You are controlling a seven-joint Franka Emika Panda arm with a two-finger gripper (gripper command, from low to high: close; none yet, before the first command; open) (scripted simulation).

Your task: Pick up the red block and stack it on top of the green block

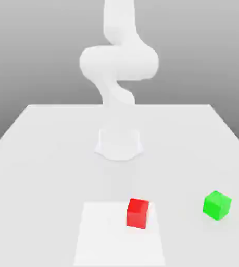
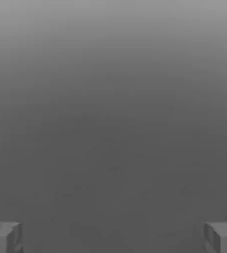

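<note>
A white robot arm (image 1: pixel 118 68) rises from its round base (image 1: pixel 118 144) at the middle of a pale table (image 1: pixel 38 156), its upper links folded back on themselves above the base. On the near part of the table, a small red block (image 1: pixel 137 213) sits on a brighter white square patch (image 1: pixel 100 234) of the surface, at that patch's right side in the exterior view and close to its far edge. A green block (image 1: pixel 216 205) of about the same size stands on the bare table to the exterior view's right of the red one, well apart from it and at much the same nearness to the camera. Both cubes rest flat on the table, each alone, nothing stacked on either. The red block lies nearly in line with the arm's base, on the near side of it, while the green block is off toward the table's right edge in the exterior view. In the hand view, the claw (image 2: pixel 113 239) stands wide, its two grey fingertips (image 2: pixel 4 238) set far apart at opposite sides of the picture with nothing between them, looking out on a plain grey background that darkens toward the fingers. The claw holds nothing, and neither block is touched by the arm
</note>
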